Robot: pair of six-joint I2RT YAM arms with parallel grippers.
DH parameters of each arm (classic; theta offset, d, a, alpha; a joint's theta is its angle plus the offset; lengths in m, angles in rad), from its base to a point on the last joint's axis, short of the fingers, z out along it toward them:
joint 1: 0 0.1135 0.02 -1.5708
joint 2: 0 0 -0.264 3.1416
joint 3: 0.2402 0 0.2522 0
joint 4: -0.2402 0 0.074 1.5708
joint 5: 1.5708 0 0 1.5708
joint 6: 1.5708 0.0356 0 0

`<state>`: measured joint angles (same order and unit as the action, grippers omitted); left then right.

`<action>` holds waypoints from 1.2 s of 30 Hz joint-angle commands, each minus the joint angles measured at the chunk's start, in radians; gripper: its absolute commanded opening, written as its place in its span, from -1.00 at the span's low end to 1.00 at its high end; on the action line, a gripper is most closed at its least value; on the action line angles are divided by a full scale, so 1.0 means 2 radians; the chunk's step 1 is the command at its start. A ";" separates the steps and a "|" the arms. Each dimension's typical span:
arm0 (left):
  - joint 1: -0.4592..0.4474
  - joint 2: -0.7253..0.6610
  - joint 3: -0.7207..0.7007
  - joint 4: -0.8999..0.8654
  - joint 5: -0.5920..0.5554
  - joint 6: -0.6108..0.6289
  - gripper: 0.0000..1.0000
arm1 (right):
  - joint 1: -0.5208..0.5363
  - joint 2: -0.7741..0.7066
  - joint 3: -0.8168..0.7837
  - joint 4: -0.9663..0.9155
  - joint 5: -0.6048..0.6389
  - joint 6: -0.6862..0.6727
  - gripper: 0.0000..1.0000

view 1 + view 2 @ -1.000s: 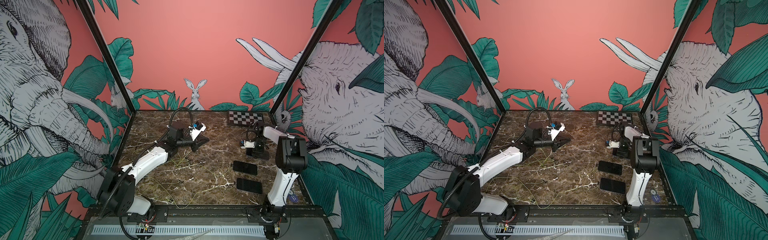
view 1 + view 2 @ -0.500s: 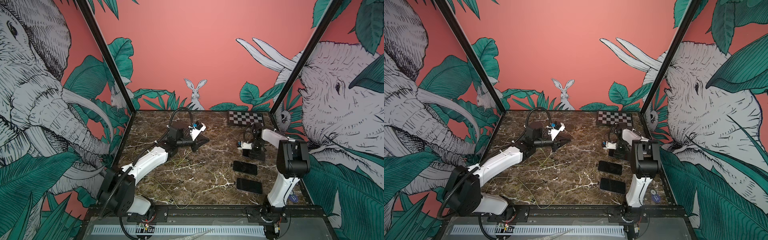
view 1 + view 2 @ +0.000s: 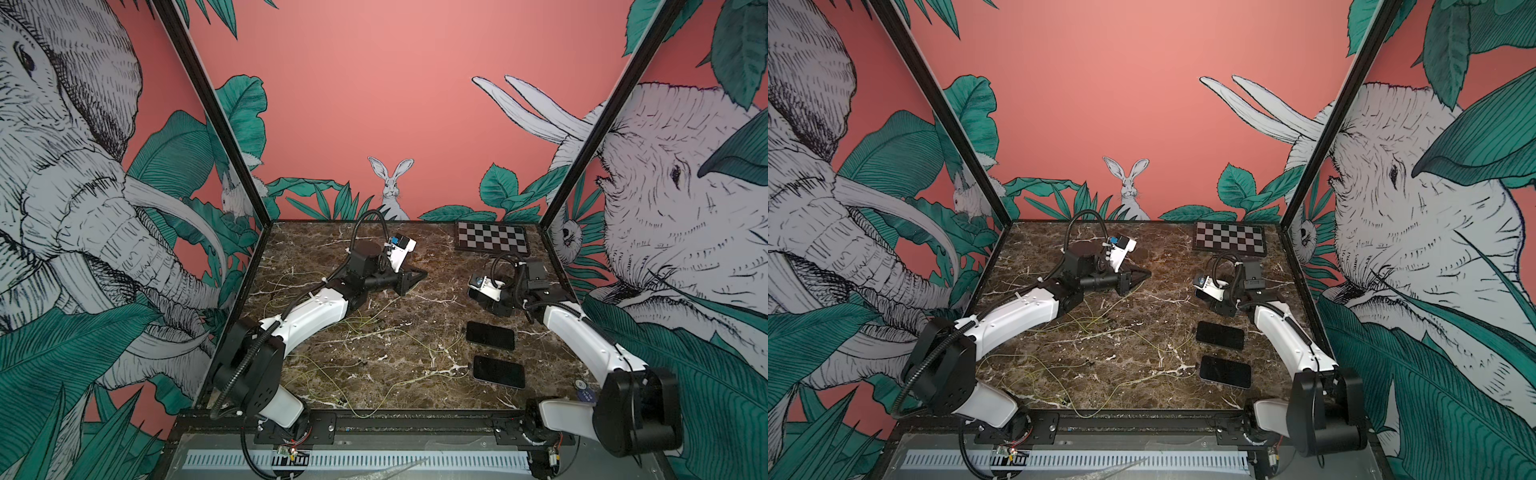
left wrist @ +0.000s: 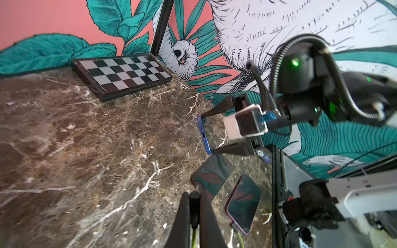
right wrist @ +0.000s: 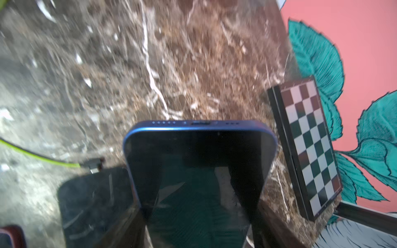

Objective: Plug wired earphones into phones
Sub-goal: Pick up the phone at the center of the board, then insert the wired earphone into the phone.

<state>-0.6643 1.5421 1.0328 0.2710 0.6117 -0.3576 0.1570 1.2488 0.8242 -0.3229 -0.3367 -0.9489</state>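
Left gripper (image 4: 194, 196) pinches a dark round plug (image 4: 194, 205), with its thin yellow-green cord (image 4: 194, 236) trailing behind. Right gripper (image 4: 209, 133) clamps the blue phone (image 5: 197, 163) by its long rounded edges, port end free over bare veined marble (image 3: 374, 365). A glossy phone (image 3: 490, 335) lies flat just beside it, another phone (image 3: 498, 371) beyond.

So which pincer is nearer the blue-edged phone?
Right. The right pincer grips the blue-edged phone by its sides; the left pincer hangs well apart from it, pinching an earphone plug.
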 commanded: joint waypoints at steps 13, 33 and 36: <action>-0.060 0.056 0.065 -0.010 -0.073 -0.124 -1.00 | 0.054 -0.049 -0.001 0.085 -0.034 0.033 0.35; -0.063 0.077 0.078 -0.009 -0.047 -0.142 -1.00 | 0.078 -0.023 0.014 0.079 -0.014 0.024 0.34; -0.063 0.073 0.076 -0.011 -0.053 -0.142 -1.00 | 0.078 -0.017 0.014 0.076 -0.008 0.022 0.35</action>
<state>-0.7849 1.7119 1.1648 0.2478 0.5037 -0.6262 0.3077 1.2057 0.8177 -0.2070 -0.3519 -0.8936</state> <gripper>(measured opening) 0.086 0.709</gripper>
